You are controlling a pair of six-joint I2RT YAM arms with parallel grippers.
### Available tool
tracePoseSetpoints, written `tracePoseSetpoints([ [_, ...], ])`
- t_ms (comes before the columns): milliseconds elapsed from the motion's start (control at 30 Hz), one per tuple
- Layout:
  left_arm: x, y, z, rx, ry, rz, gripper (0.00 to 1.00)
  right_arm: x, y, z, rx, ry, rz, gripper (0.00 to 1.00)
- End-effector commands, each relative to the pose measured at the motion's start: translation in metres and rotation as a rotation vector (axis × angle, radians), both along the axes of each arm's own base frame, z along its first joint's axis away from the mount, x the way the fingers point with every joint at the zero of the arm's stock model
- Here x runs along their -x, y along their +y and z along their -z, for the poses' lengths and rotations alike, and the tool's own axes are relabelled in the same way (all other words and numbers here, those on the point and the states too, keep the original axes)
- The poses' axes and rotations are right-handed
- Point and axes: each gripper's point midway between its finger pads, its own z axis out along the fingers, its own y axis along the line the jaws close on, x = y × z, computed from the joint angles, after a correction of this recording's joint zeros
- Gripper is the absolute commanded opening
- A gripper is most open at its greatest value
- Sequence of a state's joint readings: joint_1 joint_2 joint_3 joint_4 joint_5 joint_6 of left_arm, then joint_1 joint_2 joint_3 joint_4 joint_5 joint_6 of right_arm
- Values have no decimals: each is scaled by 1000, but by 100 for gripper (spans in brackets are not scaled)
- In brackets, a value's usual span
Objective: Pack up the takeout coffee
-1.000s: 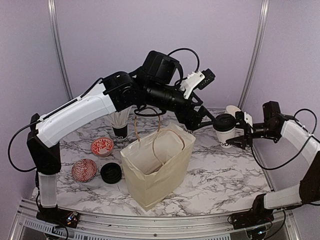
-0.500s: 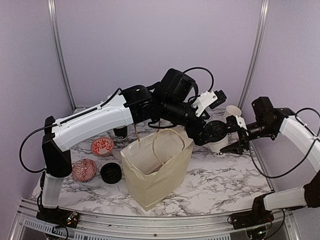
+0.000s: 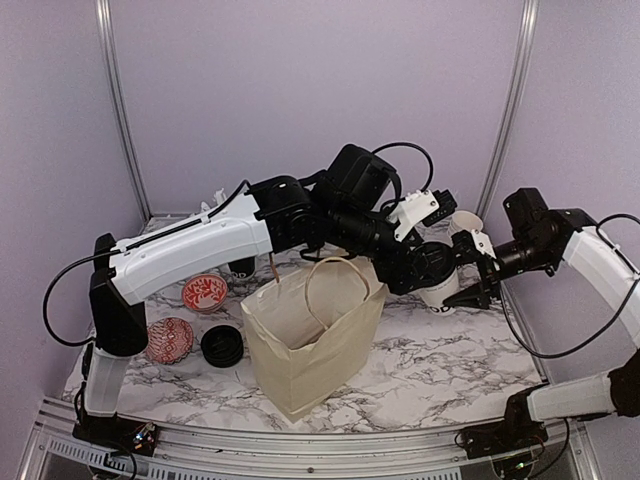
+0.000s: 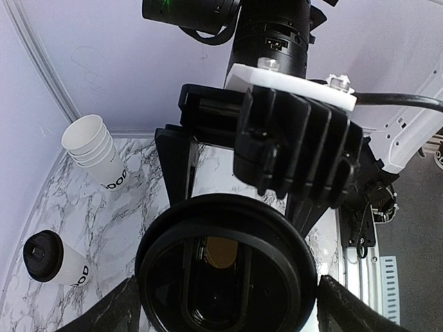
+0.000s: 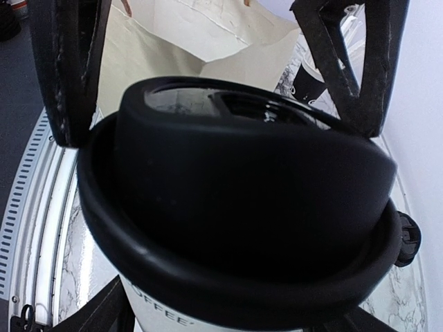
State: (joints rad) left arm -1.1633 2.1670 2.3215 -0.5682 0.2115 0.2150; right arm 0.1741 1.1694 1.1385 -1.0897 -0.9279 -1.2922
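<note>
A takeout coffee cup (image 3: 443, 293), white with a black lid (image 4: 225, 270), hangs in the air just right of the open paper bag (image 3: 300, 340). My right gripper (image 3: 468, 286) is shut on its body from the right. My left gripper (image 3: 425, 268) reaches across the bag and straddles the lid from above. Its fingers (image 4: 118, 308) sit against both sides of the lid, and I cannot tell whether they press on it. In the right wrist view the cup (image 5: 235, 207) fills the frame, with the left gripper's fingers (image 5: 59, 69) standing behind it.
A second lidded cup (image 4: 55, 259) and a stack of empty cups (image 4: 93, 149) stand at the back right. Two red-patterned bowls (image 3: 203, 293) and a loose black lid (image 3: 222, 346) lie left of the bag. The left arm spans the table above the bag.
The left arm swung right and down onto the cup. The right arm carried the cup a little left. The left jaws have narrowed slightly.
</note>
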Motion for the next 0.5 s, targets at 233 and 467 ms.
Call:
tracePoseSetpoints([
  [233, 18, -7, 4, 13, 51, 97, 81, 10, 2, -19, 10, -47, -23, 78],
  [467, 21, -6, -2, 24, 57, 104, 78, 7, 2, -22, 10, -54, -15, 78],
])
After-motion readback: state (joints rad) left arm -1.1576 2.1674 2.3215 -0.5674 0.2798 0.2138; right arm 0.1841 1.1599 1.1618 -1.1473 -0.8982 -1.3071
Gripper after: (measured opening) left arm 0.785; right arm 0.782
